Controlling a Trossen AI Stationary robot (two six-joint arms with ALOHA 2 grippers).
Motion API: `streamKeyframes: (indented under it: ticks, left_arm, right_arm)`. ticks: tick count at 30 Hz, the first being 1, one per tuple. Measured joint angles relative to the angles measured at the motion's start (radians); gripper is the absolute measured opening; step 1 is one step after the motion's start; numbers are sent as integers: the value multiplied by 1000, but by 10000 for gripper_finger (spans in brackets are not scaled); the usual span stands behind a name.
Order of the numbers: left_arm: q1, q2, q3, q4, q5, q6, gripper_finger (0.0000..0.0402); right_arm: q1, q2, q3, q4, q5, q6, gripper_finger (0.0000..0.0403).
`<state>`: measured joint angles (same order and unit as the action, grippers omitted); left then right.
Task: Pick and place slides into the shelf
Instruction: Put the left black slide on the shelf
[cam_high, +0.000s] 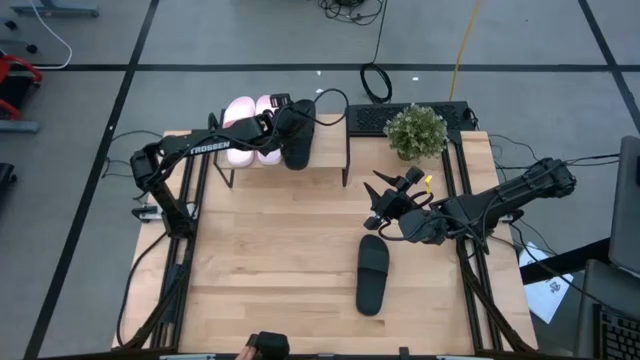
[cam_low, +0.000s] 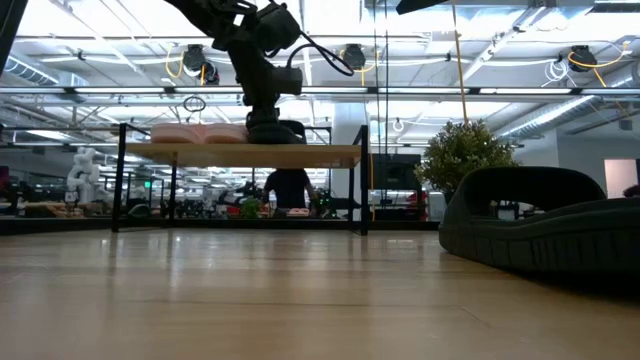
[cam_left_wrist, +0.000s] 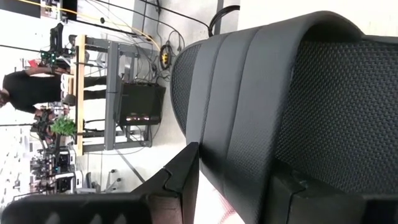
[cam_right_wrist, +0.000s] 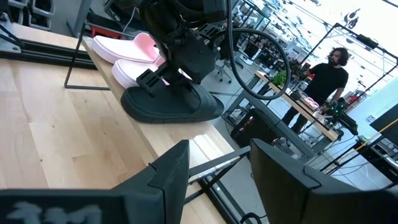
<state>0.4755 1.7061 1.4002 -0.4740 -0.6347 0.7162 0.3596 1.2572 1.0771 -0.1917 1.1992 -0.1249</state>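
Observation:
The shelf (cam_high: 325, 160) stands at the table's far edge, its board level in the low view (cam_low: 220, 155). Two light pink slides (cam_high: 250, 128) lie side by side on its top. One black slide (cam_high: 298, 140) lies to their right on the same board, under my left gripper (cam_high: 290, 122), which is shut on it. The second black slide (cam_high: 372, 273) lies flat on the table nearer the front, and looms large in the low view (cam_low: 540, 225). My right gripper (cam_high: 385, 205) hovers open above the table, just beyond that slide, touching nothing. My left gripper has the black slide's wide strap (cam_left_wrist: 224, 137) between its two fingers (cam_left_wrist: 186, 174), one on each side. It comes from above, slanting down (cam_right_wrist: 180, 62). The slide's sole (cam_right_wrist: 168, 109) rests on the shelf top beside the pink pair.
A potted plant (cam_high: 415, 130) stands at the far edge, right of the shelf. Cables run along the table's far side and both side rails. Bare wood lies between the shelf and the table's near edge. A person in black (cam_right_wrist: 329, 78) stands in the room beyond.

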Motion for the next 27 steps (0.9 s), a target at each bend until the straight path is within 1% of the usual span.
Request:
streamKeyframes:
  ticks: [27]
  left_arm:
    - [-1, -1, 0, 3, 5, -19, 125]
  right_arm:
    - [0, 0, 0, 0, 0, 0, 160]
